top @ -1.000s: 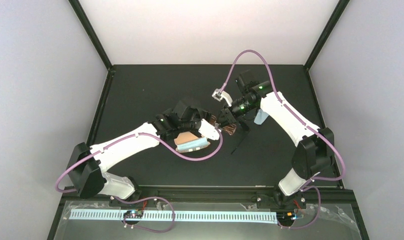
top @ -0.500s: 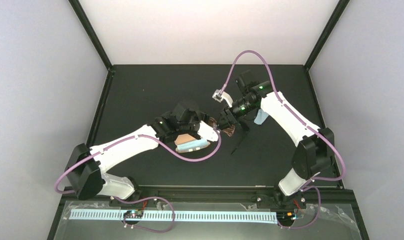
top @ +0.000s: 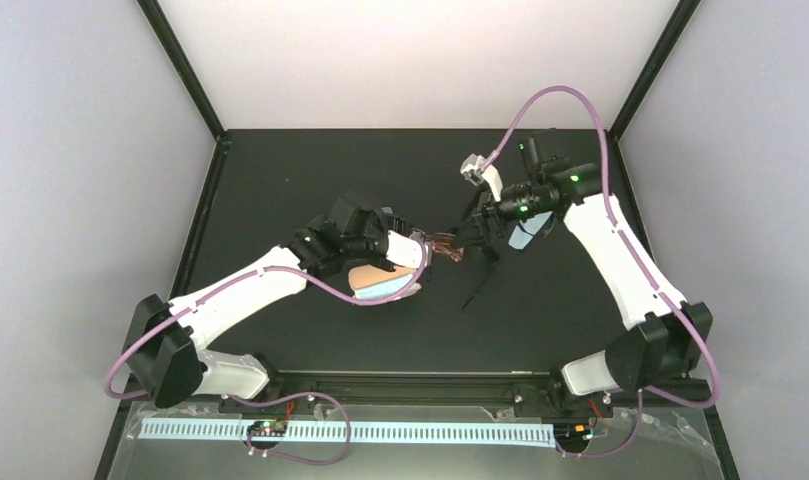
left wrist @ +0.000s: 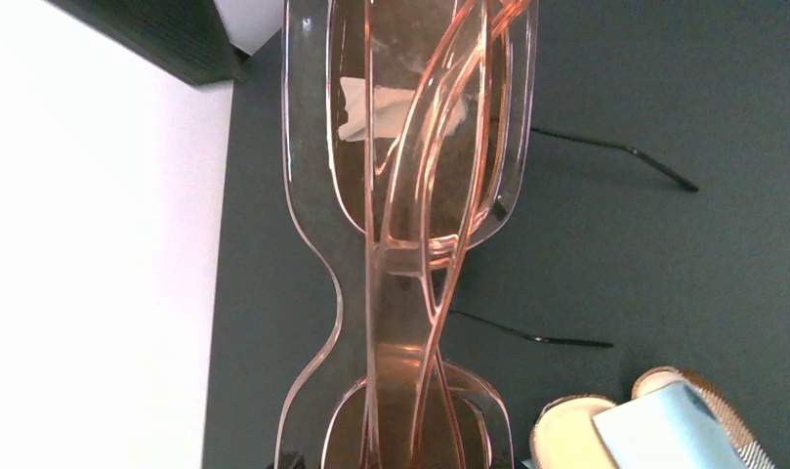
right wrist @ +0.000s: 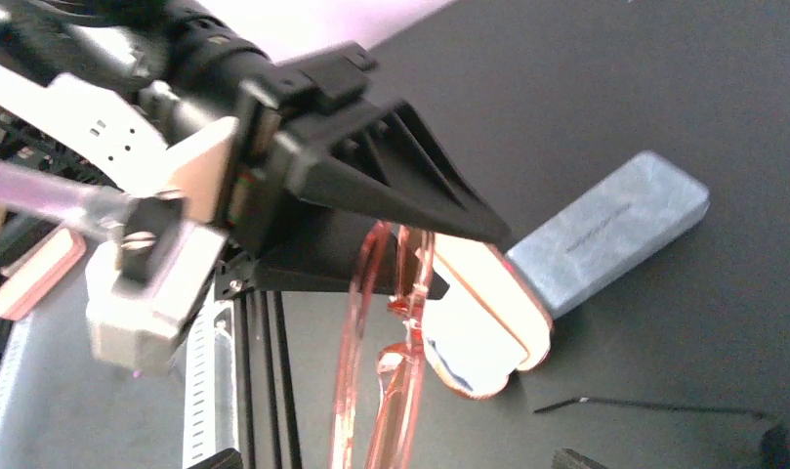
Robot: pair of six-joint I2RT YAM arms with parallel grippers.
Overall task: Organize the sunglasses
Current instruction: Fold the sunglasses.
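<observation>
My left gripper (top: pixel 421 252) is shut on one end of the reddish-brown translucent sunglasses (top: pixel 446 247), holding them folded above the table. In the left wrist view these sunglasses (left wrist: pixel 410 234) fill the middle. The right wrist view shows the left gripper's black finger (right wrist: pixel 391 191) above the frame (right wrist: pixel 391 342). My right gripper (top: pixel 470 236) is open just right of them; its jaws (right wrist: pixel 395 459) stand wide on either side of the frame without touching it. The black sunglasses lie below it, one thin arm (top: pixel 477 288) showing.
An open tan case (top: pixel 363 279) with a light blue cloth (top: pixel 388 290) lies under the left wrist. A blue-grey case (top: pixel 523 236) sits partly hidden under the left arm and shows well in the right wrist view (right wrist: pixel 605 230). Black side rails border the table.
The right gripper has opened, let go of the reddish-brown sunglasses and drawn back to the right. The left gripper still holds them and has shifted slightly left.
</observation>
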